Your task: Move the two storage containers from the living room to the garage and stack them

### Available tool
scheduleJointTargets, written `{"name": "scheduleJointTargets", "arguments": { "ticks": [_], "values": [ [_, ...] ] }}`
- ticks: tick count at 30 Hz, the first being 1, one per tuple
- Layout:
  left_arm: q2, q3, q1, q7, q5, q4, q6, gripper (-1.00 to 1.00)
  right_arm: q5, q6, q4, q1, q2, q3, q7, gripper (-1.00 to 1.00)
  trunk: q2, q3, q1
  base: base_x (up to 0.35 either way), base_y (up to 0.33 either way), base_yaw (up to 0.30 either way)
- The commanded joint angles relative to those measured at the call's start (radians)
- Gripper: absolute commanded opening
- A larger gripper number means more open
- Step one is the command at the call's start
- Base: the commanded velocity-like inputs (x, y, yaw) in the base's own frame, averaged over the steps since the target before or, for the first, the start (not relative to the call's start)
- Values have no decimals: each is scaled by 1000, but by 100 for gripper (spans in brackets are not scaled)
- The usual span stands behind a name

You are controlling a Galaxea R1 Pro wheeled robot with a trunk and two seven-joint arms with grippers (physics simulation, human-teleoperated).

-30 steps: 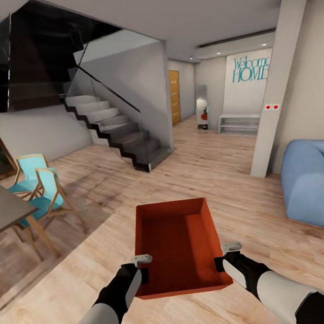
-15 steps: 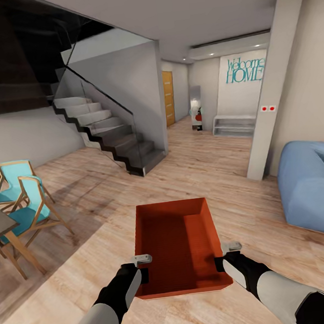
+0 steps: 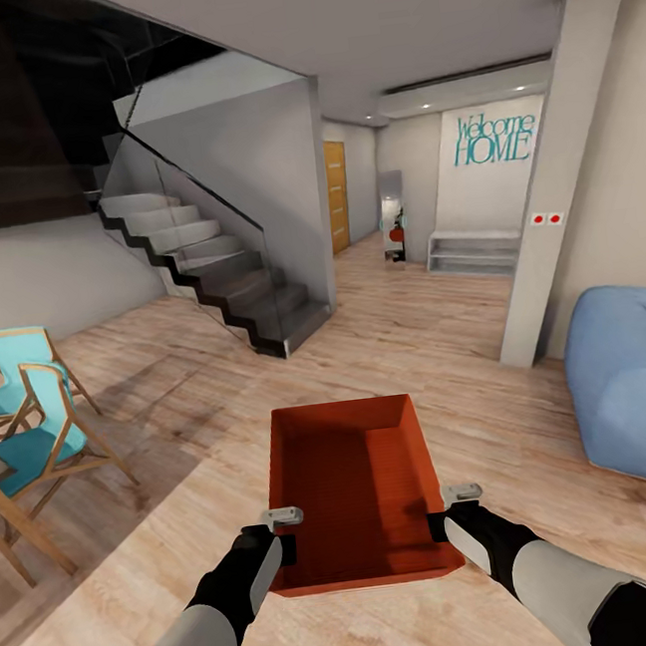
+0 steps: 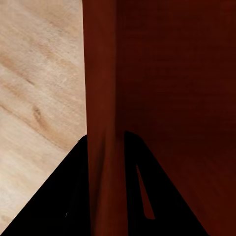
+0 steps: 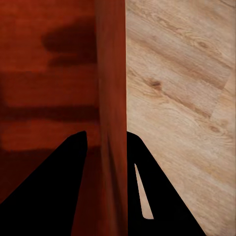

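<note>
one red-orange bin (image 3: 354, 490) is up in front of the robot, carried off the light wood floor (image 3: 445, 339) between both arms, and it looks empty, just bare red base and low walls inside. its long axis runs straight away from the robot, near short wall closest to the trunk, far short wall pointing toward the hallway. the left end effector (image 3: 284, 533) is pinched on the bin's left long wall; in the left wrist view its dark fingers (image 4: 64, 196) sit either side of that wall (image 4: 101, 98). the right end effector (image 3: 447, 512) grips the right long wall the same way, fingers (image 5: 162, 196) straddling the wall (image 5: 112, 88). ahead, teal lettering on the far wall (image 3: 491, 138) reads "welcome home". stairs (image 3: 219, 275) rise on the left, turquoise chairs (image 3: 23, 417) sit far left, a blue sofa (image 3: 630, 378) on the right.
</note>
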Motion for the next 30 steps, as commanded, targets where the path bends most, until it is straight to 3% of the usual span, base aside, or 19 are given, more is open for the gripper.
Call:
{"name": "scheduleJointTargets", "arguments": {
  "ticks": [1, 16, 30],
  "values": [
    [6, -18, 0, 14, 13, 48, 7, -100, -14, 1, -6, -2, -1, 28, -7, -100, -2, -2, 1, 322, 0, 0],
    [6, -18, 0, 14, 13, 48, 7, -100, -14, 1, -6, -2, -1, 28, -7, -100, -2, -2, 1, 322, 0, -15],
    [6, -18, 0, 14, 13, 48, 7, -100, -14, 1, -6, -2, -1, 28, -7, -100, -2, -2, 1, 322, 0, -268]
  ]
}}
